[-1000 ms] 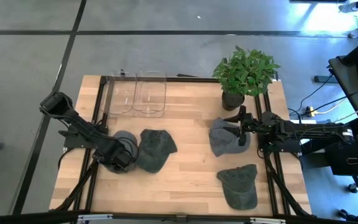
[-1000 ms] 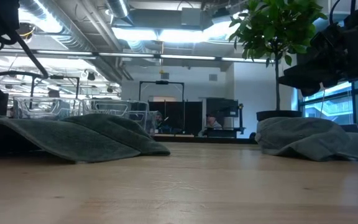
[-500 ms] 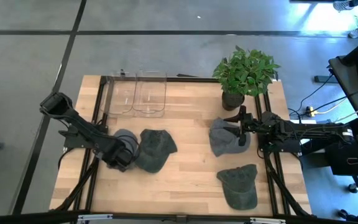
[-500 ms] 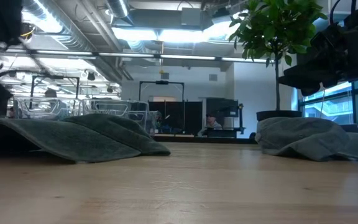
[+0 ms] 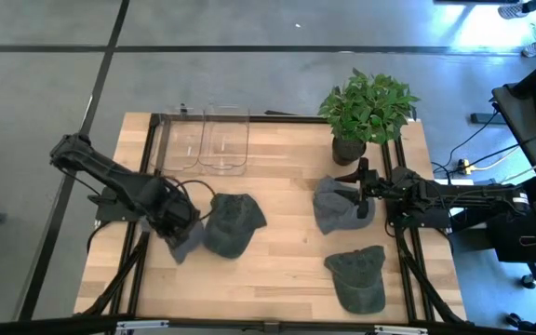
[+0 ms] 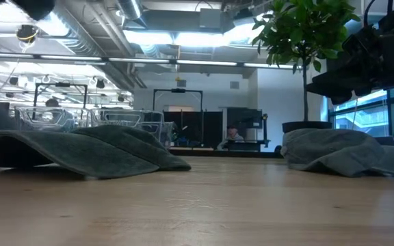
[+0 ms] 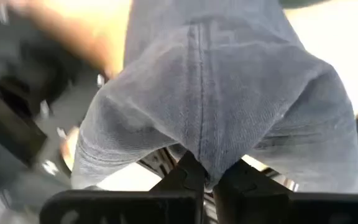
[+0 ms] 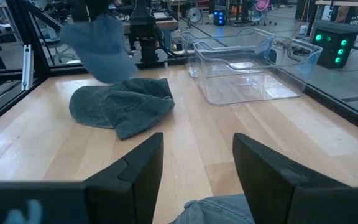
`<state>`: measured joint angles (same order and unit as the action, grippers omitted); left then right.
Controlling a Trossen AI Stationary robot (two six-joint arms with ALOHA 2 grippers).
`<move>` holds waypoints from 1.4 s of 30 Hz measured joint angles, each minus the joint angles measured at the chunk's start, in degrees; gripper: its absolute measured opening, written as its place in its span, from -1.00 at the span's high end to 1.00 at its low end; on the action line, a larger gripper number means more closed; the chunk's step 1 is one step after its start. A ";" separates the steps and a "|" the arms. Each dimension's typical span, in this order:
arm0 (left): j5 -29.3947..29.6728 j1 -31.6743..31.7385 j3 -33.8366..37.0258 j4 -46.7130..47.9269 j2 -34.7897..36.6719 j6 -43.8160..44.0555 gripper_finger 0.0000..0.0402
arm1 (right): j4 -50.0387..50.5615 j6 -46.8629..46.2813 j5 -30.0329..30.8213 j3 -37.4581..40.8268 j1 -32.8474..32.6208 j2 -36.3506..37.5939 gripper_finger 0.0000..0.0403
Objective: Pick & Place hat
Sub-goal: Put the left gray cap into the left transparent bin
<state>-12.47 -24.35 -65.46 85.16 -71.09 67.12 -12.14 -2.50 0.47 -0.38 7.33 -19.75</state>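
The left gripper (image 5: 179,223) is pinching a blue-grey cap (image 5: 186,244) with its fingers (image 7: 185,177) closed tight on a fold of the fabric, and the cap is hanging from them clear of the wooden table (image 5: 287,261) near its left edge. In the right wrist view that same cap (image 8: 101,38) is dangling in the air above a dark grey cap (image 8: 122,107), which is lying on the wood just beside the left gripper. Beyond these, two clear plastic bins (image 5: 210,140) are sitting side by side at the table's far edge. The right gripper (image 5: 362,191) is hovering over a third cap (image 5: 335,205) at the right side of the table, with its fingers (image 8: 132,171) partly open and gripping nothing. A potted plant (image 5: 366,107) is standing just behind that gripper, and a fourth cap (image 5: 357,276) is lying near the front right corner.
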 joint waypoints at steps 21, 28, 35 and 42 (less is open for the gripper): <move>59.87 8.26 -22.45 -0.95 -10.09 -106.78 0.94 | -0.22 -1.35 4.50 0.00 0.00 0.00 0.05; 76.77 15.06 -22.48 4.85 -11.96 -126.46 0.97 | -0.22 -1.53 4.50 0.00 0.00 0.00 0.05; 84.46 25.53 -21.88 4.79 -11.93 -135.51 0.97 | -0.22 -1.39 4.52 -0.01 0.00 0.02 0.05; 87.77 35.96 -19.49 4.83 -11.96 -137.05 0.98 | -0.10 -1.52 5.00 0.00 0.00 0.02 0.05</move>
<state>75.30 11.61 -84.95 89.99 -83.05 -69.94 -12.24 -4.03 5.47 -0.38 7.33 -19.73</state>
